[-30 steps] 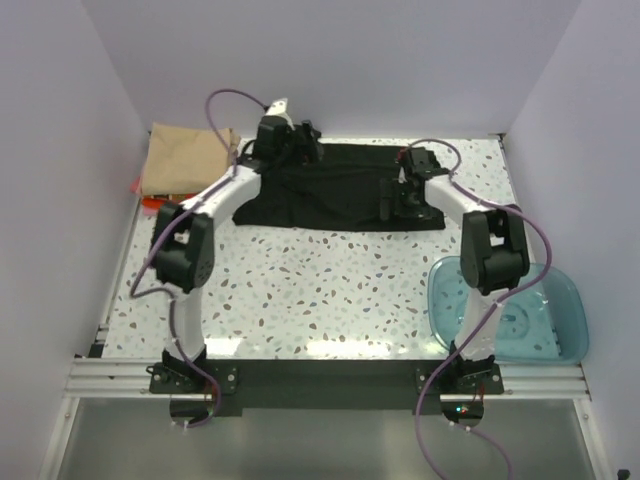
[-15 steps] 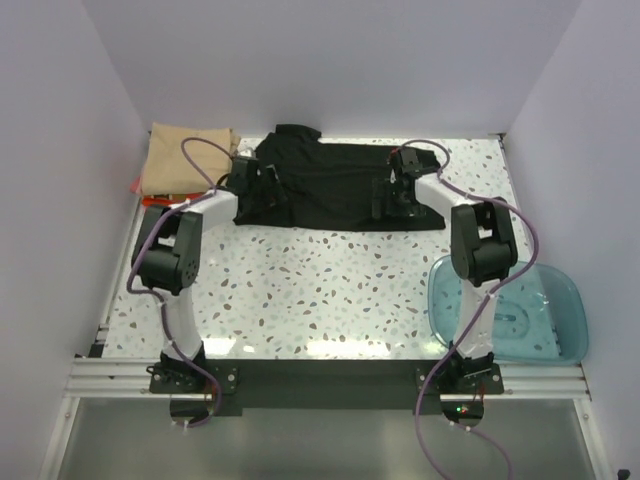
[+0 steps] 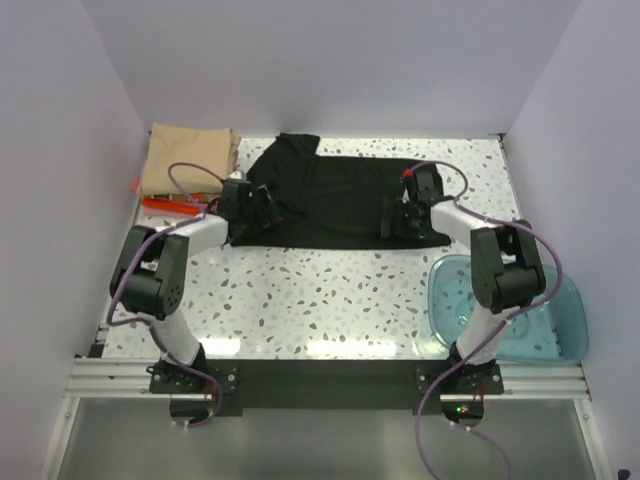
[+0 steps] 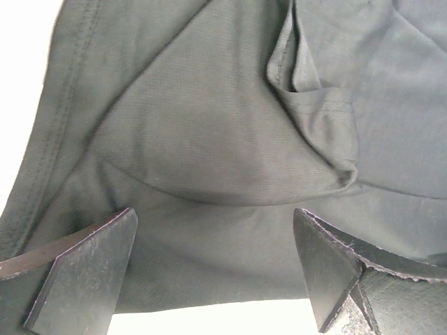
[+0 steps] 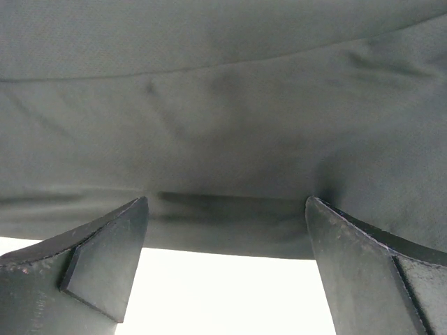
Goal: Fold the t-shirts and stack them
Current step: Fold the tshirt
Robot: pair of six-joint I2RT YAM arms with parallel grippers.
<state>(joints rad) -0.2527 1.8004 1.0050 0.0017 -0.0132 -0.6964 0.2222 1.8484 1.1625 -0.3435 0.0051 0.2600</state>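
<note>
The black t-shirt (image 3: 335, 200) lies as a wide, flattened band across the far half of the speckled, terrazzo-like table (image 3: 320, 300), with one rumpled corner poking toward the back wall. Up close its cloth is a fine matte knit, with a stitched hem down the left edge and a soft pleat bunched near the middle (image 4: 307, 112). The left gripper (image 3: 252, 210) sits low at the shirt's left end, its wedge-shaped, grainy dark fingers (image 4: 91, 272) spread wide and pinching nothing. The right gripper (image 3: 400, 215) is at the shirt's right end, jaws equally wide apart over smooth, faintly creased cloth (image 5: 223, 125) by its near hem. The tan-beige t-shirt (image 3: 188, 158) rests as a squarish folded pad in the far left corner, and a thin strip of the red-orange t-shirt (image 3: 165, 205) shows just beside it. A translucent teal bowl (image 3: 560, 300) with rounded corners stands near right
</note>
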